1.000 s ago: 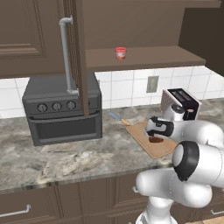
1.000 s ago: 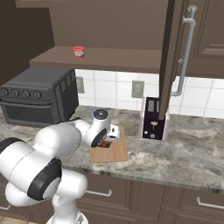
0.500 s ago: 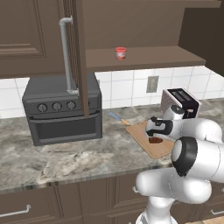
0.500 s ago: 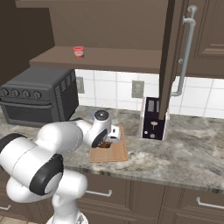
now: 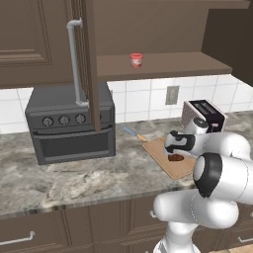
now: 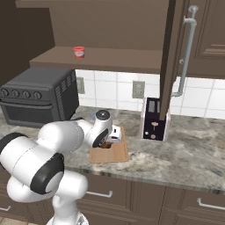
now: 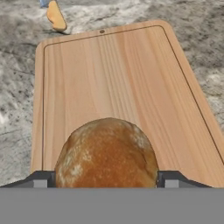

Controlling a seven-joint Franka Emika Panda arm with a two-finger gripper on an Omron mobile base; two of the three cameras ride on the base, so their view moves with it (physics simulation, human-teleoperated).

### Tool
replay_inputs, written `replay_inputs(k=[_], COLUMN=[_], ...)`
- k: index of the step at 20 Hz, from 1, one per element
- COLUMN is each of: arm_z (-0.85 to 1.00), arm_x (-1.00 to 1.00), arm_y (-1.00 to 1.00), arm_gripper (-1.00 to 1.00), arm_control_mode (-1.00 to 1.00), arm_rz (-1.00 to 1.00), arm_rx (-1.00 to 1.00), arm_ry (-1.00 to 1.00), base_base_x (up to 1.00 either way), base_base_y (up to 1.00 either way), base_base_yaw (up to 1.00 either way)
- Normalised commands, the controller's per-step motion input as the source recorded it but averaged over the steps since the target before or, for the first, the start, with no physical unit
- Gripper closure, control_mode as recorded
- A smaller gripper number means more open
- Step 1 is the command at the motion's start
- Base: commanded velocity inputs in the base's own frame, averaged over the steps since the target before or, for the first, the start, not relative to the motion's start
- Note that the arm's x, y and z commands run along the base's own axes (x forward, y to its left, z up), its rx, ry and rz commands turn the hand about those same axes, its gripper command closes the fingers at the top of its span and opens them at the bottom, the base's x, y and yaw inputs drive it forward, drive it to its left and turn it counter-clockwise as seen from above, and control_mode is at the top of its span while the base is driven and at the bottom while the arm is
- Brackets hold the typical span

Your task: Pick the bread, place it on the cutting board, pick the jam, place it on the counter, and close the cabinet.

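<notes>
My end effector (image 7: 106, 179) sits low over the cutting board (image 7: 109, 74), its two dark fingertips (image 7: 41, 178) at either flank of the bread (image 7: 107, 153). Whether they press the crust or stand a hair off it I cannot tell, so I will not call it grasped or released. In the left base view the bread (image 5: 175, 157) lies on the cutting board (image 5: 165, 157), toward the board's near end, with my end effector (image 5: 177, 148) just above it.

The board's far half is bare wood out to its rim, and a small hole marks the middle of the far edge. Beyond the far left corner an orange-handled utensil (image 7: 56, 15) lies on the bench (image 7: 17, 87), apart from the board. The bench (image 5: 84, 180) runs open toward the oven (image 5: 71, 123) on the left; a toaster (image 5: 201, 114) stands near the board's far right side.

The cabinet (image 5: 89, 59) has its door swung out, edge-on to me, with the silver bar handle (image 5: 75, 62) facing left. On the cabinet's open shelf (image 5: 163, 65) the jam (image 5: 136, 60) stands upright and alone, back from the shelf's front edge.
</notes>
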Motion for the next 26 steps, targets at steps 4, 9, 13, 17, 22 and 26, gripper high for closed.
replay_inputs(k=[4, 9, 13, 17, 22, 26], arm_z=[0.00, 0.00, 0.00, 0.03, 0.19, 0.24], arm_x=[0.00, 0.00, 0.00, 0.00, -0.07, -0.09], arm_y=[0.00, 0.00, 0.00, 0.00, 0.00, 0.00], arm_gripper=[-1.00, -1.00, -1.00, -1.00, -1.00, -1.00], arm_control_mode=[-1.00, -1.00, -1.00, -1.00, -1.00, -1.00], arm_rz=[0.00, 0.00, 0.00, 0.00, 0.00, 0.00], arm_rx=[0.00, 0.00, 0.00, 0.00, 0.00, 0.00], arm_ry=[0.00, 0.00, 0.00, -0.03, -0.07, -0.07], base_base_x=[0.00, 0.00, 0.00, 0.00, 0.00, 0.00], base_base_y=[0.00, 0.00, 0.00, 0.00, 0.00, 0.00], base_base_yaw=[0.00, 0.00, 0.00, 0.00, 0.00, 0.00])
